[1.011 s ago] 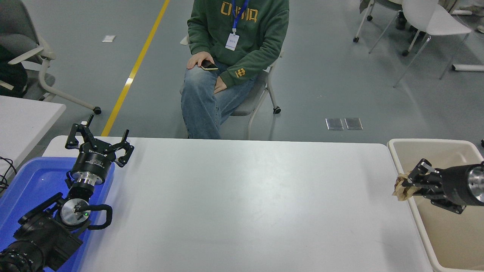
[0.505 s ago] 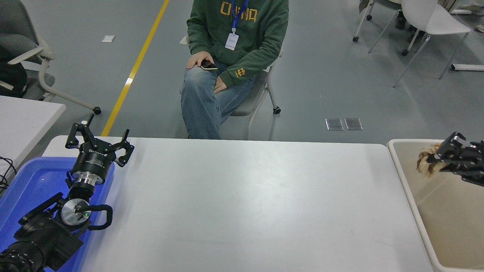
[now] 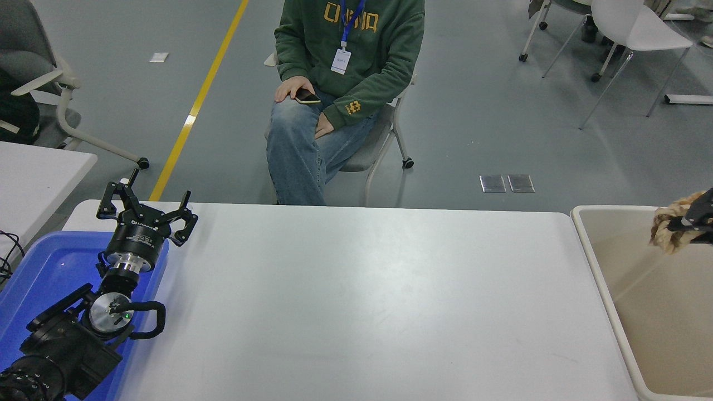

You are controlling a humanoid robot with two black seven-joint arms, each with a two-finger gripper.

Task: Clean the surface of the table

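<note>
the white tabletop (image 3: 356,301) fills the middle of the view. at 3 o'clock the right claw (image 3: 693,223) grips a crumpled brown paper wad (image 3: 671,229) over the beige bin (image 3: 613,301). at 8 o'clock the left claw (image 3: 146,209) sits spread wide above the blue tray (image 3: 33,278).
</note>
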